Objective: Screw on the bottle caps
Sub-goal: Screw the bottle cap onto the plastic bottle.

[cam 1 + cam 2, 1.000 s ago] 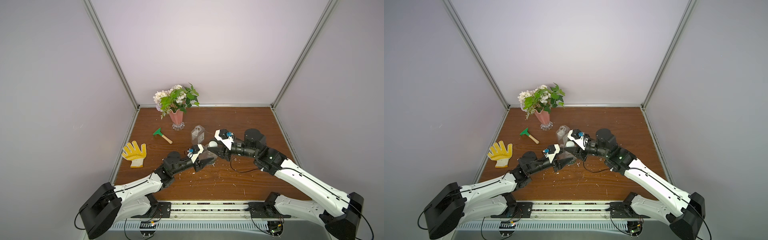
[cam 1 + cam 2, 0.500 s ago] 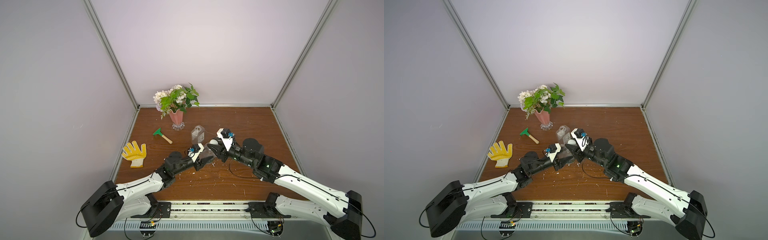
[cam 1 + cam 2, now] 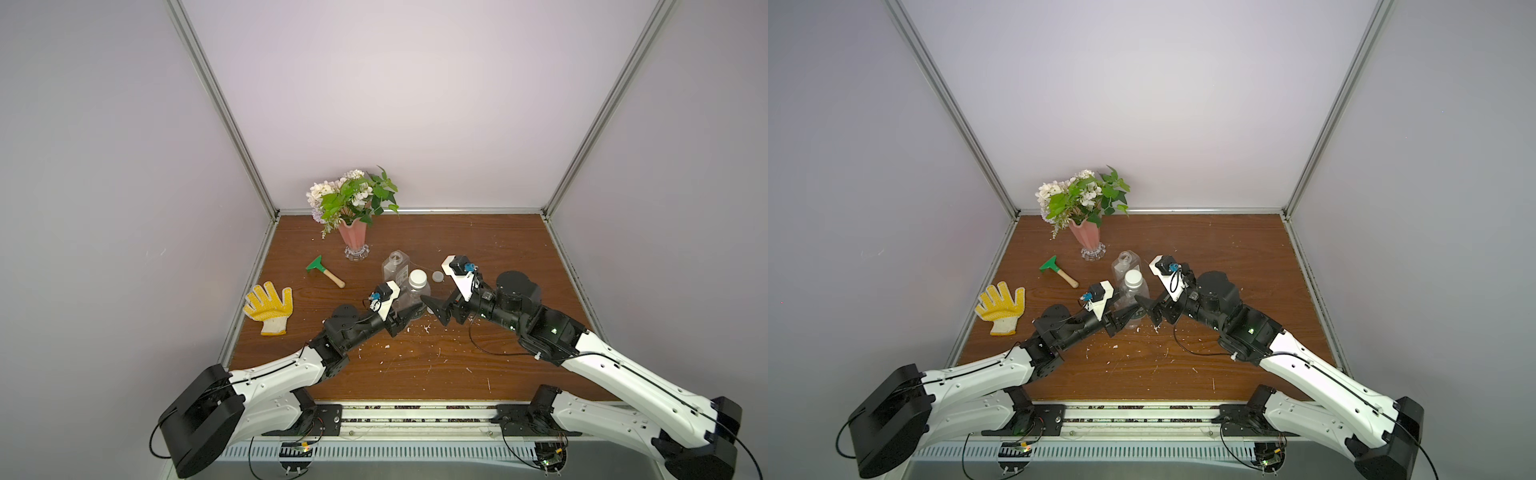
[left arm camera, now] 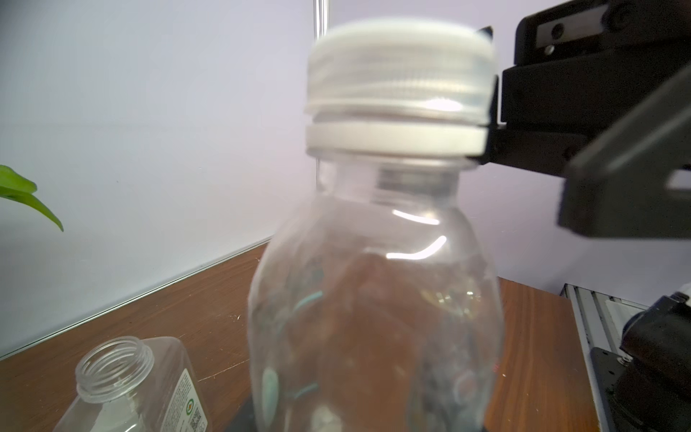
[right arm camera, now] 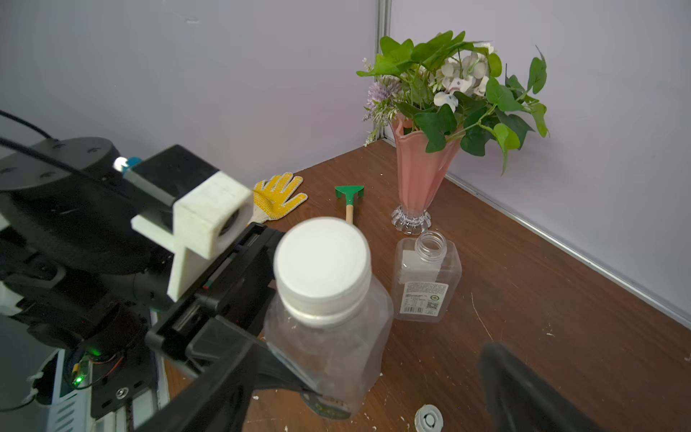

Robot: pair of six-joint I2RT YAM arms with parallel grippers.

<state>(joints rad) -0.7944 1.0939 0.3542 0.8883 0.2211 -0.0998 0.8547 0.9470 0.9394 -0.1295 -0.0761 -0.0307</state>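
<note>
So, a brown wood-grain tabletop (image 3: 478, 249) is seen here, boxed in by plain pale lilac walls (image 3: 415, 104) with aluminium posts (image 3: 224, 112) in the back corners, and lots of little white flecks (image 3: 426, 329) are scattered over the near half. A pink vase (image 3: 353, 237) of flowers is parked around 11 o'clock, a green toy rake (image 3: 324, 270) is laid at 10 and a yellow glove (image 3: 269, 305) at 9. Pretty much dead centre the rounded bottle (image 3: 417, 293) is stood upright, long axis vertical, neck pointed straight up, with a white cap (image 3: 417, 277) sat on it. A thin gap is seen between that cap and the white ring (image 4: 396, 140) below. Its lower body is clamped by the left gripper (image 3: 409, 313). The right gripper (image 3: 435, 311) is parked just beside it at 3 o'clock, jaws spread wide, nothing held. The square bottle (image 3: 395, 266) is stood just behind at 11 o'clock, mouth open and pointed up. A loose cap (image 3: 437, 275) is left flat on the wood at 1 o'clock.
</note>
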